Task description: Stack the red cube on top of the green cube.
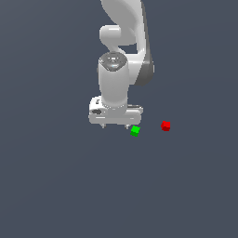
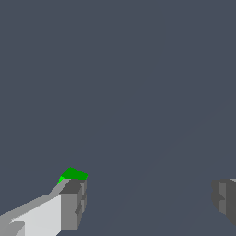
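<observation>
Two cubes lie apart on the grey floor: I see the red cube toward the exterior view's right, the green cube just beside my gripper. Fingers are spread, holding nothing. Only the exterior view shows red; my wrist view catches green peeking past one fingertip.

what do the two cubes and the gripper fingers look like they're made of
Red cube: flat, uniformly coloured, matte, no texture or glare; could be plastic or painted wood, the render leaves it open.
Green cube: same plain matte look, same doubt.
Fingers: blocky grey pads, dull, possibly rubber or metal, on a smooth white gripper body that reads as glossy plastic.
</observation>
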`<state>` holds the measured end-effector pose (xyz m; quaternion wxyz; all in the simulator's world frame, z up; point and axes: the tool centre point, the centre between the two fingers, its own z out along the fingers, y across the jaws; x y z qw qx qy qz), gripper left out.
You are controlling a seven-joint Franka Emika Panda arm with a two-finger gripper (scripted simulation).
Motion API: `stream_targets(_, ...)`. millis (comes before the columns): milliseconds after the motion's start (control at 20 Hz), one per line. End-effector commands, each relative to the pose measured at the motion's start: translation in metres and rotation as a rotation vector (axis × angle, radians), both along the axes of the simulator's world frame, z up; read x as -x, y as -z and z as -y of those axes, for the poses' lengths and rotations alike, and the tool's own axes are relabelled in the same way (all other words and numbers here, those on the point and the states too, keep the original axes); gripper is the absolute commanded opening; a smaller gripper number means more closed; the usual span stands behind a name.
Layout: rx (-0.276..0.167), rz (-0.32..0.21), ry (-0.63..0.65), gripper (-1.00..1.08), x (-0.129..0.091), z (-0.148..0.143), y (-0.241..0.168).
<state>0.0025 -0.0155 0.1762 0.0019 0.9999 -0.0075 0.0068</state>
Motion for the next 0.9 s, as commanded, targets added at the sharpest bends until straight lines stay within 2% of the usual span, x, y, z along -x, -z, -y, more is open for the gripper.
stream_targets(0, 0.0, 0.0, 0.0, 1.0, 0.0, 0.0, 0.0)
stream_targets(400, 0.0, -0.001, 0.009, 1.0, 0.009, -0.018, 0.007)
stream_targets(850, -0.001, -0.004, 0.04, 1.0, 0.038, -0.079, 0.03)
